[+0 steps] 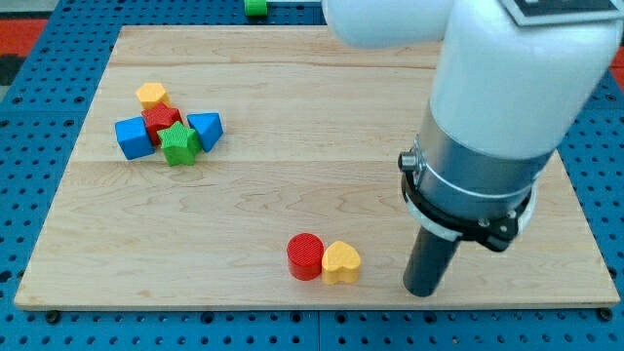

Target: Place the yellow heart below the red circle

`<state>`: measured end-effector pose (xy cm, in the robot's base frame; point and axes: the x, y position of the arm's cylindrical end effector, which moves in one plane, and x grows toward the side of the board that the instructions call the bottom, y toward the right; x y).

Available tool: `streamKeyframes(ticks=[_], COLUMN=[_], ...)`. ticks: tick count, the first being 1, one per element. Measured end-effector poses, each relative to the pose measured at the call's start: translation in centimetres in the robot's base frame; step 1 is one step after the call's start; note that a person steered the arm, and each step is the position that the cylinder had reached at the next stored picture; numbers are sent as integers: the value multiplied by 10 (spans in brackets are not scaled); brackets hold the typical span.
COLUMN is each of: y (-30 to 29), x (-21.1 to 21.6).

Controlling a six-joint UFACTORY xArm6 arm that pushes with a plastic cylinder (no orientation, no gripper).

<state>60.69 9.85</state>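
Touching red circle, yellow heart lies left of my tip; tool holds nothing.

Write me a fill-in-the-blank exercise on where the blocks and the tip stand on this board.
1. The yellow heart touches the red circle on the view's ____ side.
2. My tip stands to the view's ____ of the yellow heart, apart from it.
3. In the cluster at the view's left, the green star lies between two ____ blocks.

Missing words: right; right; blue
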Motion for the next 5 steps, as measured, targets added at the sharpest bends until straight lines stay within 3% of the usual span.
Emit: streamKeyframes(ticks=[2,5], y=[-6,-86], x=[-18,-26])
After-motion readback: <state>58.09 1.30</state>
